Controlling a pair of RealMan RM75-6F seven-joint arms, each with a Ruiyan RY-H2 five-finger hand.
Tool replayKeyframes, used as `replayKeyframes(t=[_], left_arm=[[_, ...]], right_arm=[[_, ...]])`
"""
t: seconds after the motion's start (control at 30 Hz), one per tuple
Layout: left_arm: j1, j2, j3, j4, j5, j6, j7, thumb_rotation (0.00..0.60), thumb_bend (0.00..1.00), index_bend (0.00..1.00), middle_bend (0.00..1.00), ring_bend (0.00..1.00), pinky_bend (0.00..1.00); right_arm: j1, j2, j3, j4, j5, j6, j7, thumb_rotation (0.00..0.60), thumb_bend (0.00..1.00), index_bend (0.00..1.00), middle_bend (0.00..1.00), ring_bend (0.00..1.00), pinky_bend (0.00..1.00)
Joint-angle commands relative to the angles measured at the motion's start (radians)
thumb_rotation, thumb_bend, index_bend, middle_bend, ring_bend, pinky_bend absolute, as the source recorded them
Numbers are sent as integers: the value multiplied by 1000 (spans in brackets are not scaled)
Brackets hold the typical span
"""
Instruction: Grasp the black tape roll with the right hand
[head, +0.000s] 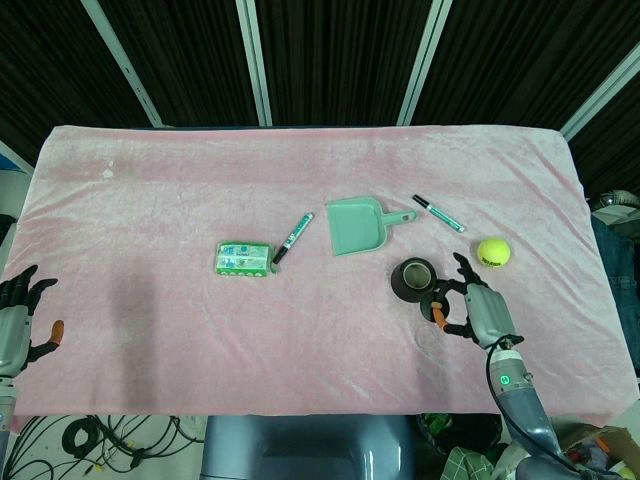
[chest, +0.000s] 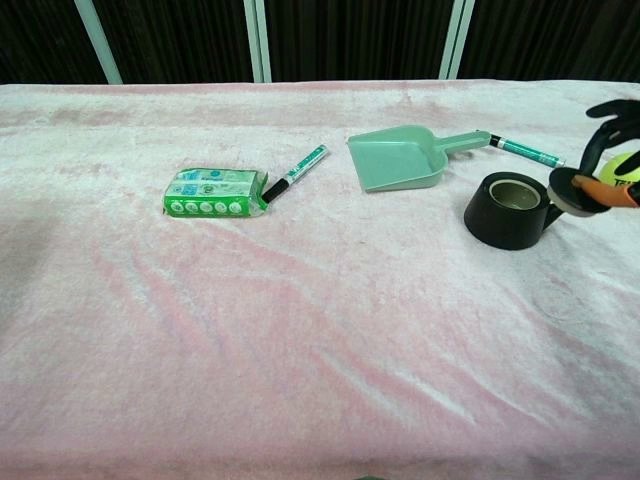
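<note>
The black teapot stands on the pink cloth, right of centre. My right hand (head: 472, 308) (chest: 604, 160) hovers just right of it, raised off the cloth, holding a small black disc; its orange-tipped thumb is close to the teapot's right side. In the chest view the hand is cut off by the right edge. At the far left edge of the head view my left hand (head: 20, 320) hovers with fingers apart and nothing in it.
A green dustpan (head: 357, 226) lies behind the teapot, with a marker (head: 439, 213) to its right and a yellow tennis ball (head: 492, 252) beside my right hand. A second marker (head: 293, 236) and a green packet (head: 244, 259) lie to the left.
</note>
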Motion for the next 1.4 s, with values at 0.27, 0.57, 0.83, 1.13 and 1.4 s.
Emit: replayKeyframes(t=[0.27,0.57,0.83,1.13,1.4], left_arm=[[-1,-1,-2,1,-4,0,1,600,443,177,0,0,0],[-2,0,-4,2,-5,-2,-1,600,443,177,0,0,0],[-1,-2,-7,8,6,9,-8,600,443,174,0,0,0],[1,-10,-5,20,23,20,-14,600,443,172,0,0,0],[2,-12,-5,24,27,24,-17,600,443,172,0,0,0]], right_arm=[[164,28,100,70,208,-79,-168,600,395,763,0,126,215],[265,-18,114,171,366,-115,-263,600,396,764,0,126,214],[321,-72,95,245,462,-123,-317,600,395,764,0,126,214],[339,-85,74,261,502,-128,-330,600,395,769,0,126,214],[347,-107,53,281,512,-135,-324,600,395,769,0,126,214]])
